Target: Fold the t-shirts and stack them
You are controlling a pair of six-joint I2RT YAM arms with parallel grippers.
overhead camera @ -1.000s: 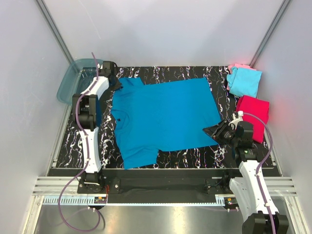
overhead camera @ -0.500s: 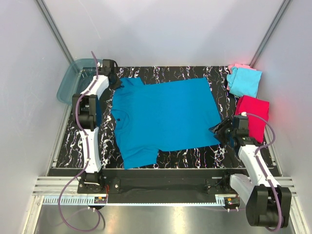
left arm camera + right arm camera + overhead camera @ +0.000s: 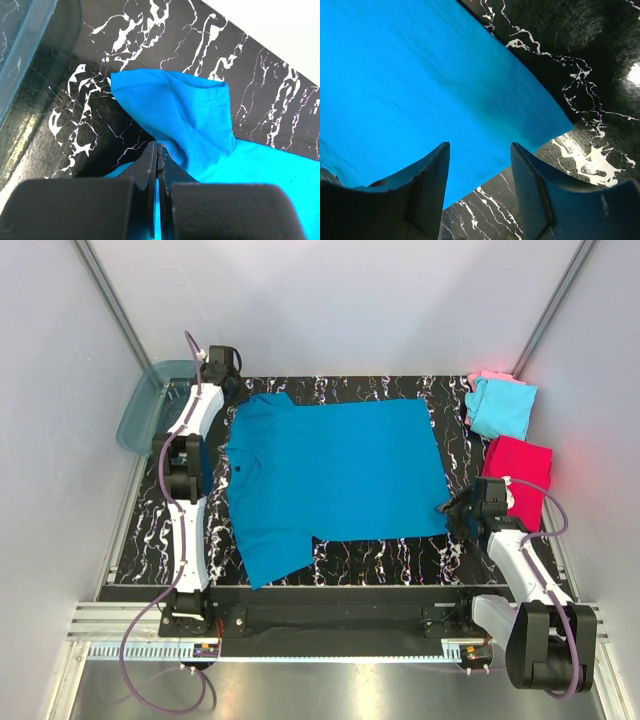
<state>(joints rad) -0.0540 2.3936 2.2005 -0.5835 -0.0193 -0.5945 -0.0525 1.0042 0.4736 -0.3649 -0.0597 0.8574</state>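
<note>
Black, white-veined marble surface (image 3: 400, 388) inside a pale-walled booth. At far left, a translucent teal tub (image 3: 135, 418) sits at the surface's edge. Beside it, the left hand (image 3: 157, 145) is clamped tight on a bunched sleeve of the large teal-blue t-shirt (image 3: 340, 470), which lies spread flat across the middle. At the shirt's near right corner, the right hand (image 3: 480, 146) is poised with fingers parted, gripping nothing. At far right, a light cyan t-shirt (image 3: 503, 410) lies over a pale pink t-shirt (image 3: 487, 376); nearer lies a folded magenta-red t-shirt (image 3: 520, 468).

Left fingers (image 3: 149, 169) clamped, arm (image 3: 190, 425) extended far, right fingers (image 3: 427, 185) parted, seemingly low
</note>
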